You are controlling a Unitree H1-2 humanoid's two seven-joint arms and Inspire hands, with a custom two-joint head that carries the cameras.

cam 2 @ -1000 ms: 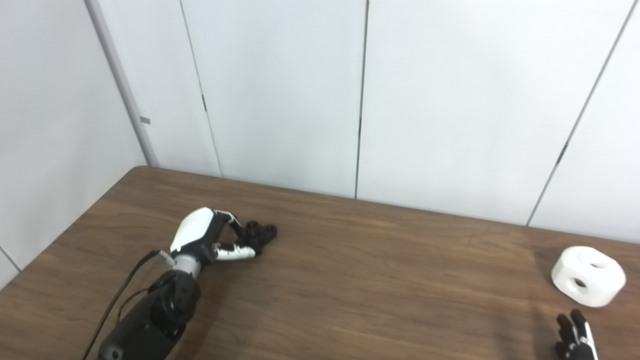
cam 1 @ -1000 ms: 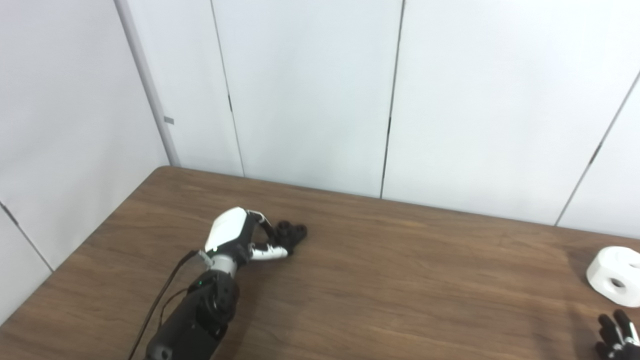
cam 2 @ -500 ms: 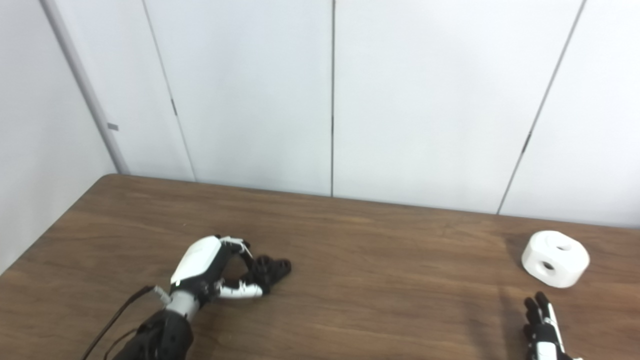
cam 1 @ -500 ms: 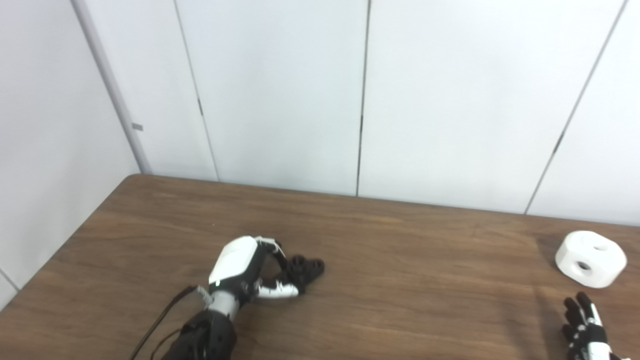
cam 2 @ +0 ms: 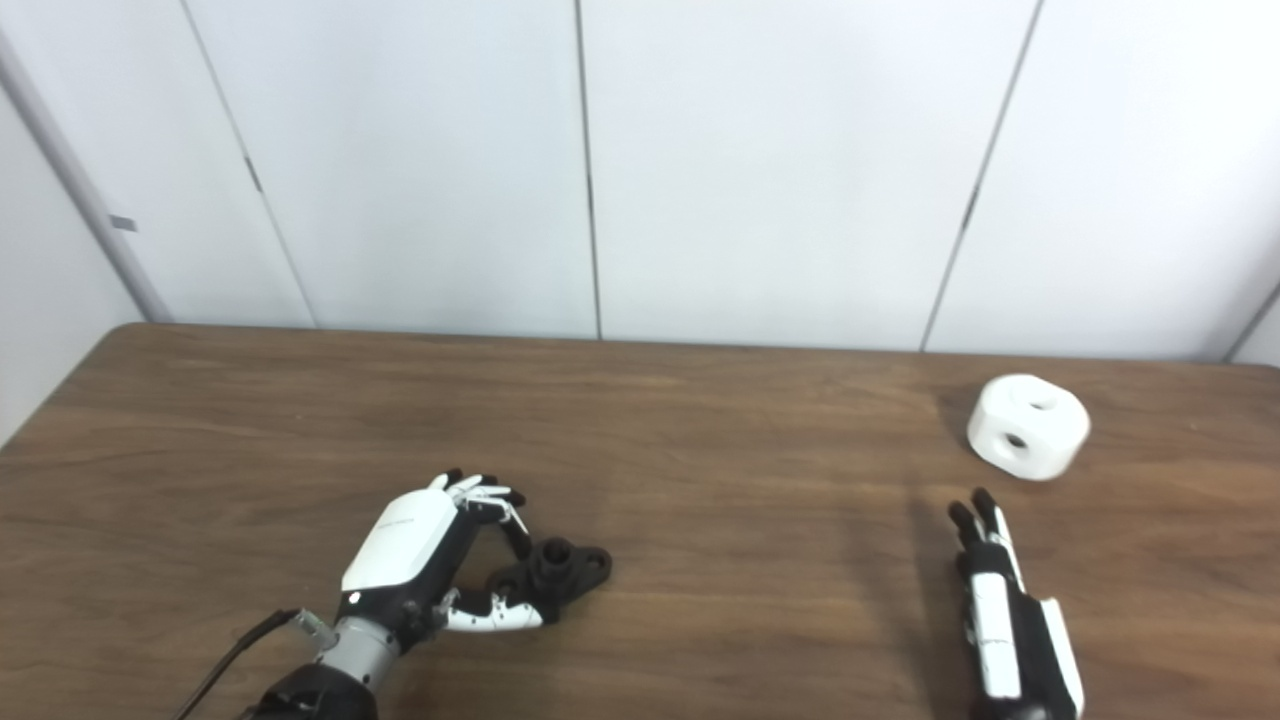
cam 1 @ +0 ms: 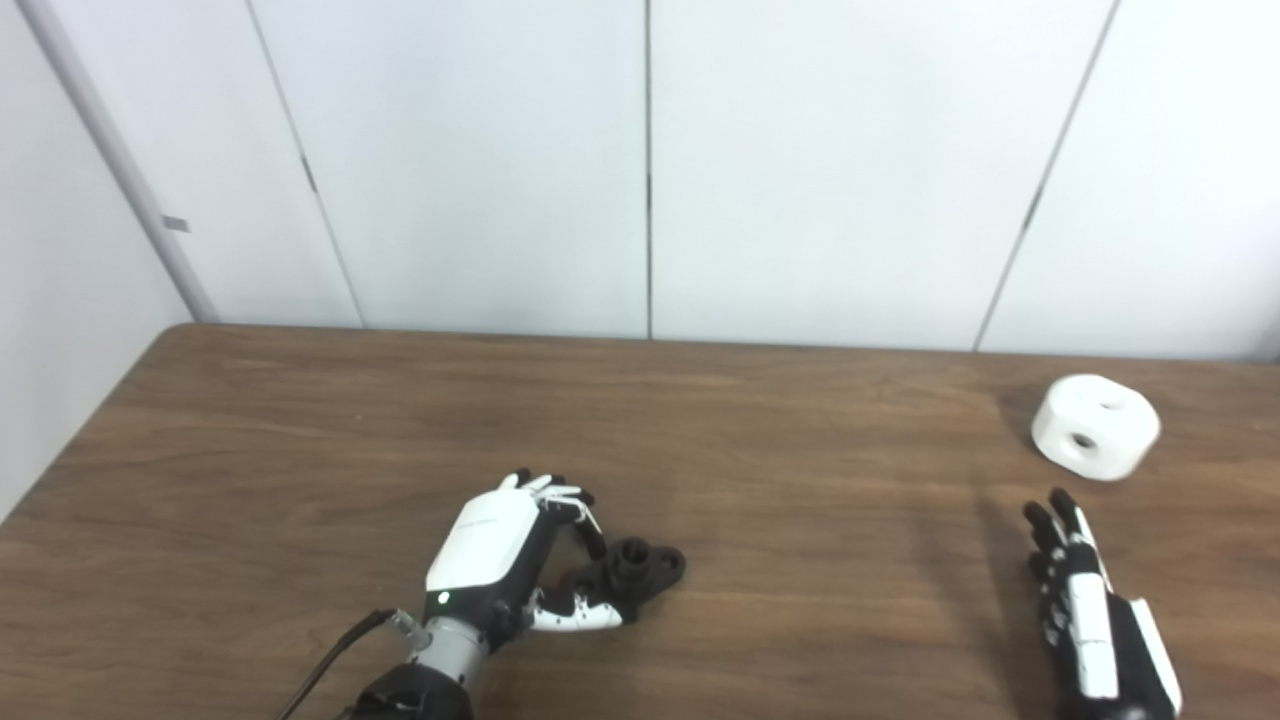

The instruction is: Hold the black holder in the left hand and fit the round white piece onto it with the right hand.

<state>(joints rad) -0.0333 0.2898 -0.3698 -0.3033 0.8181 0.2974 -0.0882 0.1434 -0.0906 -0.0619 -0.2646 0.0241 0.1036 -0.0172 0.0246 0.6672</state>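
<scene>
left hand (cam 1: 510,560) grips black holder (cam 1: 640,570); right hand (cam 1: 1085,610) empty.

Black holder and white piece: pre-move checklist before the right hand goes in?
1. Left hand at the black holder: ok, fingers and thumb curl around its near end.
2. Holder lifted off the table: ok, the left hand holds it up.
3. Firm grasp on the holder: ok, it moves along with the hand.
4. Right hand free: ok, fingers straight, holding nothing.
5. Right hand at the round white piece: not ok, the piece lies apart, beyond the fingertips.
6. Path between right hand and white piece: ok, only bare wood between them.
</scene>
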